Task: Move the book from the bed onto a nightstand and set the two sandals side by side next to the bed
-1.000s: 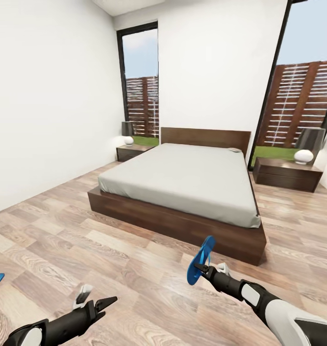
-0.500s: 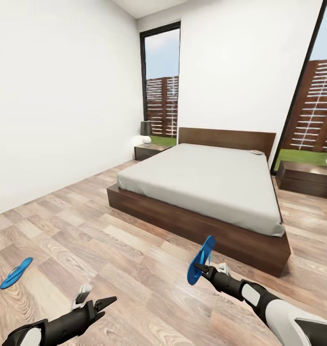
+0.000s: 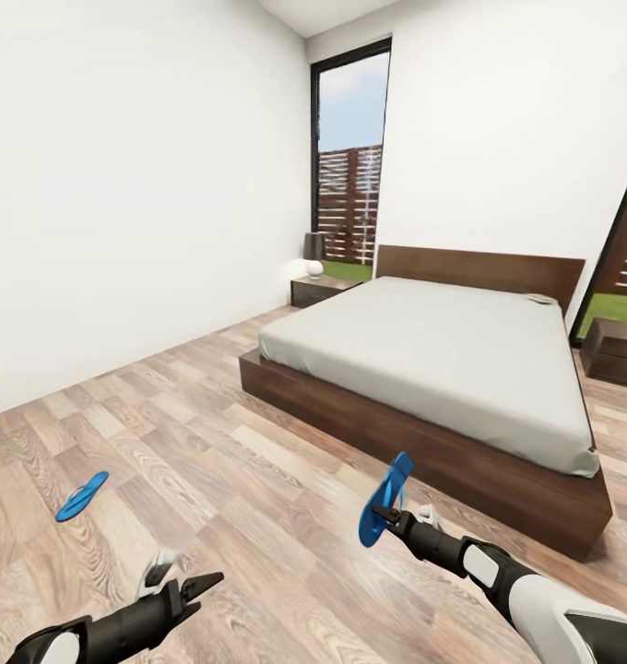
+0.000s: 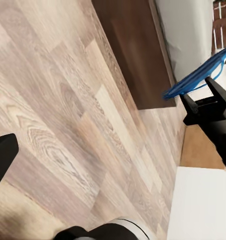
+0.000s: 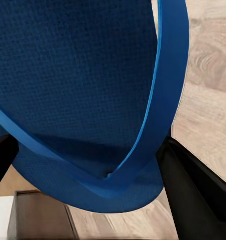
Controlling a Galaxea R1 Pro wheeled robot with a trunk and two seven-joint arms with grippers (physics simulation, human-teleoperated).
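- Sandals first: 1 blue sandal point(image 3: 385, 499) is pinched in the right tool point(image 3: 384, 513), standing nearly upright on its edge above the wood floor point(image 3: 258, 480), near the foot corner of the bed point(image 3: 443, 355)
- Right wrist view puts the sole point(image 5: 88, 80) and its thin strap point(image 5: 165, 95) between the 2 dark fingers point(image 5: 197, 187), clamped near 1 end of the sole
- Second sandal point(image 3: 81, 496) lies flat on the floor, well apart from the bed and off to the robot's left
- Left tool point(image 3: 177, 574) hangs low over the boards with its fingers spread and nothing between them
- Small flat thing on the mattress by the headboard point(image 3: 484, 269) may be the book point(image 3: 540, 299); too small to tell
- Nightstand point(image 3: 321, 289) stands beside the bed's head under the tall window point(image 3: 350, 161)
- Handling, as I judge it: the sandal looks light, thin and bendy, so it should flop a little when carried on edge; a pinch across the sole near the strap looks safest, since the strap alone would let it swing
- For the floor sandal, 1 finger must slip under the flat sole
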